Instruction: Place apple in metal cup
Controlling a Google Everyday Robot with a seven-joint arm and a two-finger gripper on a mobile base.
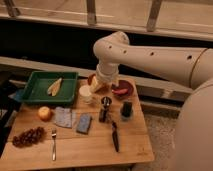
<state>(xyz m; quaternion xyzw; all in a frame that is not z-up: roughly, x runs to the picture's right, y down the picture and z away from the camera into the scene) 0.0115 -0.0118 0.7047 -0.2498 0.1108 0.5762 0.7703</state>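
Observation:
The apple [45,113] is small, round and yellow-orange, and lies on the left part of the wooden table [95,147], in front of the green tray. The metal cup [106,102] is dark with a gleaming round rim and stands near the table's middle, right of the white cup [85,93]. My gripper [97,85] hangs from the big white arm [150,57] over the back of the table. It is just behind the white cup, above and left of the metal cup, and far right of the apple. Nothing shows in it.
A green tray [35,92] with a pale yellow piece stands at the back left. A red bowl [123,90] sits behind the black container [126,110]. Grapes [28,136], a fork [53,145], a grey cloth [64,117], a blue sponge [83,123] and a black knife [115,137] lie in front.

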